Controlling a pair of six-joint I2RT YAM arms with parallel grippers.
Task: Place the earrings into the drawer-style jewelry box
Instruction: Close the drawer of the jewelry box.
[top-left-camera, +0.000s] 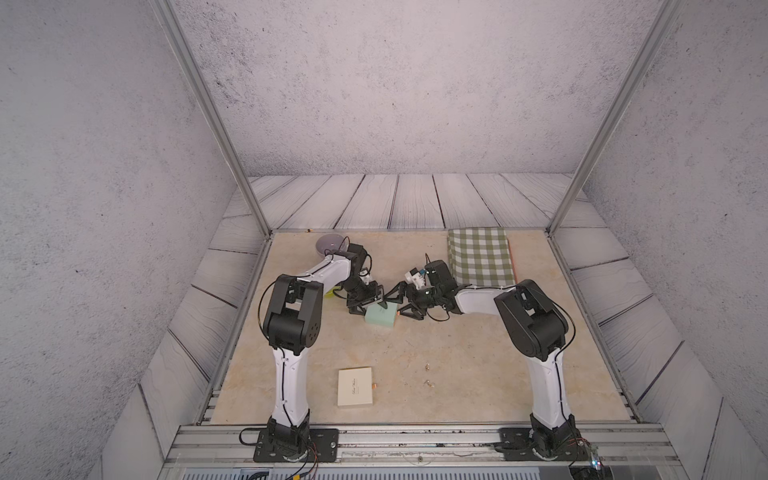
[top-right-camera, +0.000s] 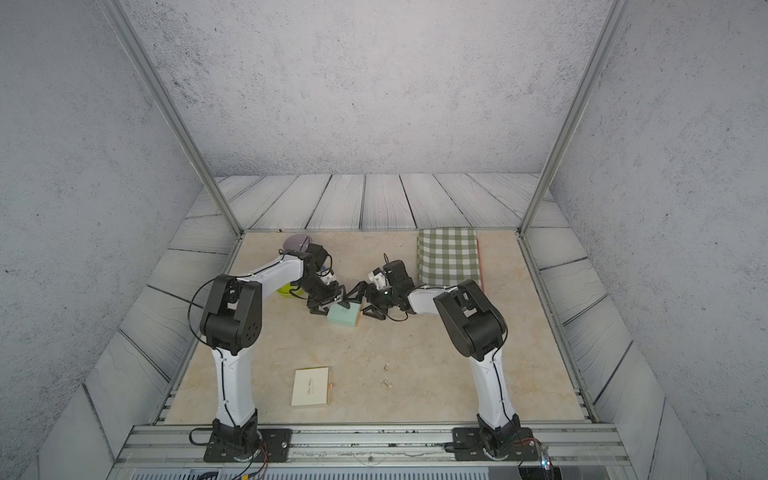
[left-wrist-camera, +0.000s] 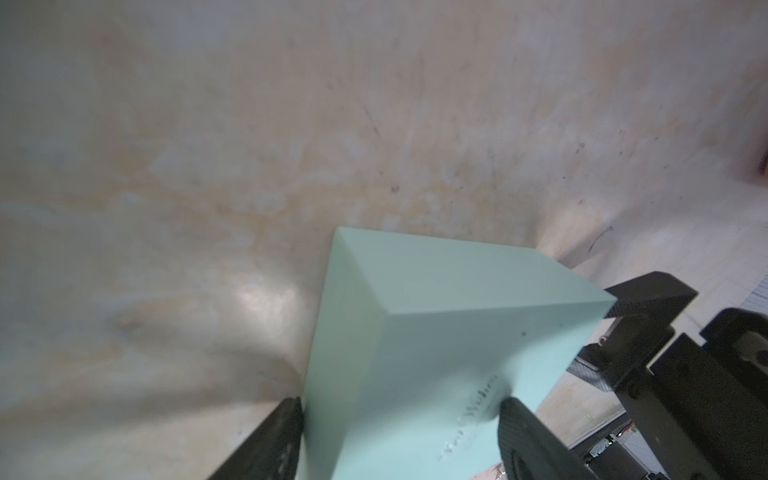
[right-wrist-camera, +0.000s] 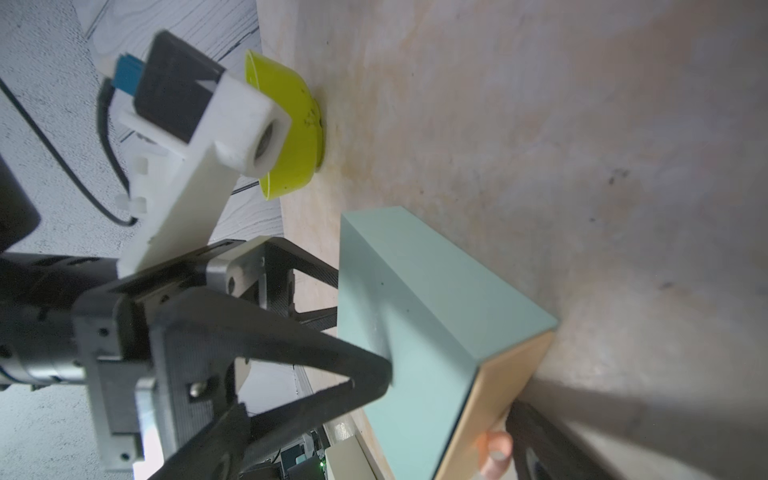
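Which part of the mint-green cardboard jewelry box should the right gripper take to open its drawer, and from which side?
Likely the small pink loop tab on the tan drawer front: it alone sticks out of that flat face. Come from that end, jaws astride the loop; the left gripper clamps the sleeve.

two top views overlook everything; wrist cameras close on the mint box (left-wrist-camera: 436, 332).

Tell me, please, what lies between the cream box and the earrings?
Only bare tabletop separates the cream box from the earrings, apart from the box's small orange tab; both top views show it.
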